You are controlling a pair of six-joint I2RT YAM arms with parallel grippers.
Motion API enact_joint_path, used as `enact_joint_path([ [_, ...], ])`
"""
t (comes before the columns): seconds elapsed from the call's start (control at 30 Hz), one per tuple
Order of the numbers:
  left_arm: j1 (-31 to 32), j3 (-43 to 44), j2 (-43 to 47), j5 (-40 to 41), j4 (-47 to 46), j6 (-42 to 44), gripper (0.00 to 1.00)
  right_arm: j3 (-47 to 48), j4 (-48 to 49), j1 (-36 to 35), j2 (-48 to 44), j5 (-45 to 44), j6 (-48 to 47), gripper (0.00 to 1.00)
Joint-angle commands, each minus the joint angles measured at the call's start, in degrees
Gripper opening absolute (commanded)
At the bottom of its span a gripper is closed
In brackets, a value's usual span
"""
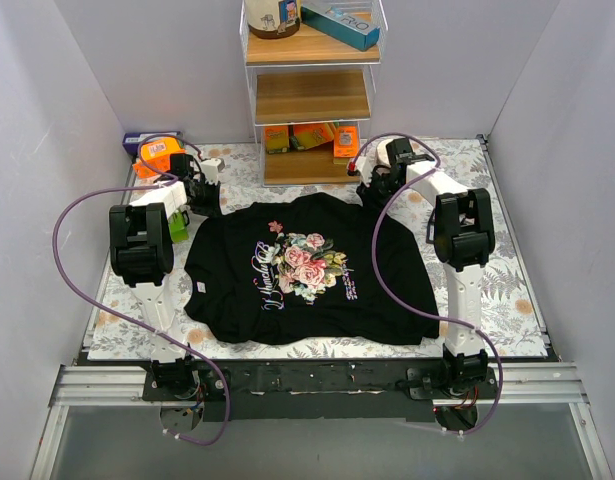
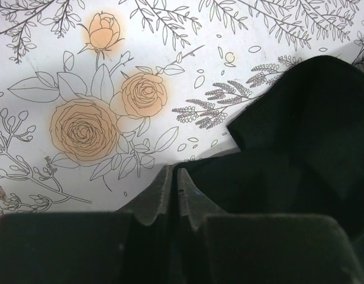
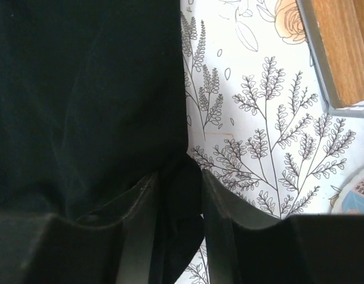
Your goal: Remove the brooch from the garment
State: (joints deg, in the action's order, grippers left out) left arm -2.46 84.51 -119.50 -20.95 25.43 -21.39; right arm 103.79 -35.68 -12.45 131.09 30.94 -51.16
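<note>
Garment (image 1: 237, 300): black T-shirt spread flat on the floral tabletop (image 1: 507, 290).
Brooch (image 1: 276, 227): tiny pink pin on the chest, just above the rose print (image 1: 309, 262).
Left pincer (image 2: 173, 178): fingers together at the shirt's sleeve edge.
Right pincer (image 3: 177, 180): closing on a fold of black fabric at the shirt's far shoulder.
</note>
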Motion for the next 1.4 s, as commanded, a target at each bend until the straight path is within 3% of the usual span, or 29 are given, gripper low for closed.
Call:
enact_joint_path([
  [0.0,0.09,1.45,1.02,0.47,2.17,0.47,0.0,-2.19,0.35,-0.21,-0.13,-5.45,0.09,0.36],
  [0.03,0.09,1.36,1.2,0.56,2.25,0.47,0.0,-2.19,0.7,-0.21,-0.22,-5.8,0.27,0.3],
  [0.07,0.09,1.53,1.38,0.65,2.17,0.56,0.0,-2.36,1.57,-0.12,-0.48,-6.58,0.88,0.18],
  [0.17,0.17,2.23,3.13,0.39,2.52,0.82,0.0,-3.76,4.2,-0.03,-2.93,-8.6,2.19,0.01],
  [0.33,-1.14,3.99,10.4,-2.43,-0.02,-0.93,0.0,-9.56,16.33,2.77,-12.68,-10.02,5.8,0.01],
  [0.63,-1.32,1.02,26.33,-7.09,-8.9,-5.94,0.0,-31.09,35.15,4.45,-37.11,-9.67,11.24,0.01],
  [0.77,-1.41,-4.68,30.99,-4.02,-12.94,-6.91,0.0,-35.06,38.24,4.45,-39.86,-12.3,13.19,0.01],
  [0.9,-1.41,-8.92,28.9,-1.55,-17.24,-5.6,0.0,-34.09,37.44,4.45,-35.13,-13.71,15.2,0.01],
  [0.93,-1.41,-8.92,26.63,-1.03,-17.6,-5.51,0.02,-33.31,37.61,4.36,-33.98,-14.32,15.73,0.01],
  [0.97,-1.32,-7.88,25.12,-0.76,-17.7,-5.33,0.29,-32.6,37.62,4.27,-32.92,-15.2,16.35,0.08],
  [1.0,-1.23,-7.0,23.98,-0.15,-16.91,-5.59,0.44,-31.99,37.7,4.19,-31.61,-15.73,16.26,0.18],
  [1.07,-1.23,-4.45,22.73,0.74,-14.72,-6.3,0.58,-30.41,37.09,3.84,-31.77,-16.7,15.39,0.36],
  [1.17,-1.32,-5.22,28.34,-3.63,-12.78,-5.42,0.63,-27.77,30.52,3.83,-34.66,-13.82,13.37,0.43],
  [1.23,-1.23,-10.49,33.0,-7.85,-10.41,-1.93,0.69,-28.9,24.21,3.75,-38.96,-11.35,9.51,0.45],
  [1.33,-1.23,-17.68,39.86,-16.65,-1.64,3.7,0.7,-36.27,19.35,3.75,-46.34,-7.31,4.69,0.46],
  [1.37,-1.15,-19.28,41.18,-18.06,0.91,7.11,0.7,-38.38,13.24,3.49,-48.1,-4.86,2.4,0.46],
])
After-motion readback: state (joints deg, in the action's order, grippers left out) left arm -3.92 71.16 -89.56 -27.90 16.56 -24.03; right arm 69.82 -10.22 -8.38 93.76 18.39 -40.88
